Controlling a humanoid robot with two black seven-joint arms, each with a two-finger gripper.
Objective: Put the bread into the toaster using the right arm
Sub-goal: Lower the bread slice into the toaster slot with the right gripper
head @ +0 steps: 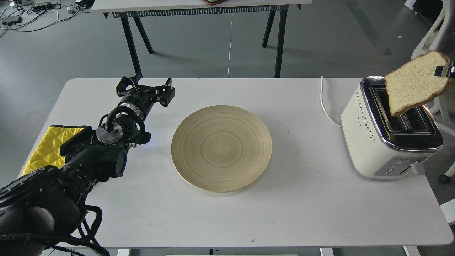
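Landmark: toaster (387, 135), far-right end of the bench (302, 213), slots up, lever + buttons on the end facing me.

Bread (416, 83) hangs in the air directly above the toaster, lower corner dipping toward the slots, just short of or barely at the chrome top (can't tell if it touches). Slice is tilted, not vertical; flat face turned toward the head cam. Judgement: the tilt comes from being pinched at one upper edge only, so the free corner swings low. Needs squaring to the slot line before it'll drop in.

Right tool (447, 69) is barely in view at the frame edge, up and right of the toaster. Only a small black bit shows, clamped onto the slice's top-right crust. The grip high on the crust leaves the lower part free to enter the slot (sensible).

Left tool (145, 90) is well left of the toaster, beyond the plate, fingers spread, nothing in it. It's parked out of the way, since the task is right-arm only. Yellow cloth (49, 147) lies under that arm, farthest from the toaster.

Wooden plate (221, 153), left of the toaster at mid-bench, is bare. White cord (325, 106) runs off the toaster's back-left, clear of the slots.

Stage est.: transport done, insertion not yet.
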